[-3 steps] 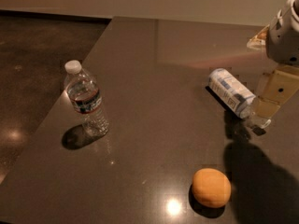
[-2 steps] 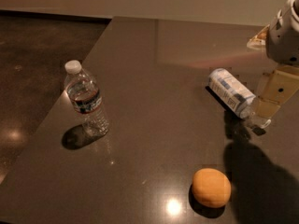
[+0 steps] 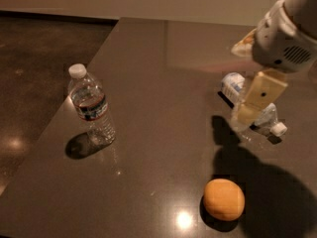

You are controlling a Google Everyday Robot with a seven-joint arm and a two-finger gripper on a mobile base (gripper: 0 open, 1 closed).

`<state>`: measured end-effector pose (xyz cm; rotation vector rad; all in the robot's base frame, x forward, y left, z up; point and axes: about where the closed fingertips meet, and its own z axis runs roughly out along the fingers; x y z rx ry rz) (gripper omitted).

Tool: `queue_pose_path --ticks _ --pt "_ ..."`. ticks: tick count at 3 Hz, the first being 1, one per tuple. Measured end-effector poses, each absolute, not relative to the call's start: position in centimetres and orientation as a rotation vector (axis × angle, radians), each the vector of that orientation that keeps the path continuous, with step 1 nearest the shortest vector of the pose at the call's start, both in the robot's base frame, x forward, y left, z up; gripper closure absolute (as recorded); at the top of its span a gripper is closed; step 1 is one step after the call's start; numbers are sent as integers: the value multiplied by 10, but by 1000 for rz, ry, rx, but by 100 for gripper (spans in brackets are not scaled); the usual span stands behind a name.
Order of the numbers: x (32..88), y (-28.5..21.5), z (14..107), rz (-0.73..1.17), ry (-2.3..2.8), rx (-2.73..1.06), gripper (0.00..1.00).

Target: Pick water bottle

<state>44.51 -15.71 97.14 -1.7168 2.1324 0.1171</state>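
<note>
The water bottle (image 3: 91, 106) stands upright on the left part of the dark table (image 3: 163, 73), near its left edge. It is clear and ribbed, with a white cap and a narrow dark label band. My gripper (image 3: 249, 110) hangs over the right side of the table, far to the right of the water bottle. It is held above the table, in front of a second bottle lying there. It holds nothing that I can see.
A second clear bottle (image 3: 234, 87) with a wide white-and-blue label lies on its side at the right, partly hidden by my gripper. An orange (image 3: 224, 199) sits near the front. The table's left edge drops to a dark floor (image 3: 34, 58).
My gripper has moved left over the table and now covers the middle of the lying bottle. The water bottle and the orange have not moved.
</note>
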Motion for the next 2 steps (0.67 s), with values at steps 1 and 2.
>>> queue_pose_path --ticks 1,2 --pt "441 -119 961 227 2077 -1747 0" --pt "436 -72 953 333 1998 -1775 0"
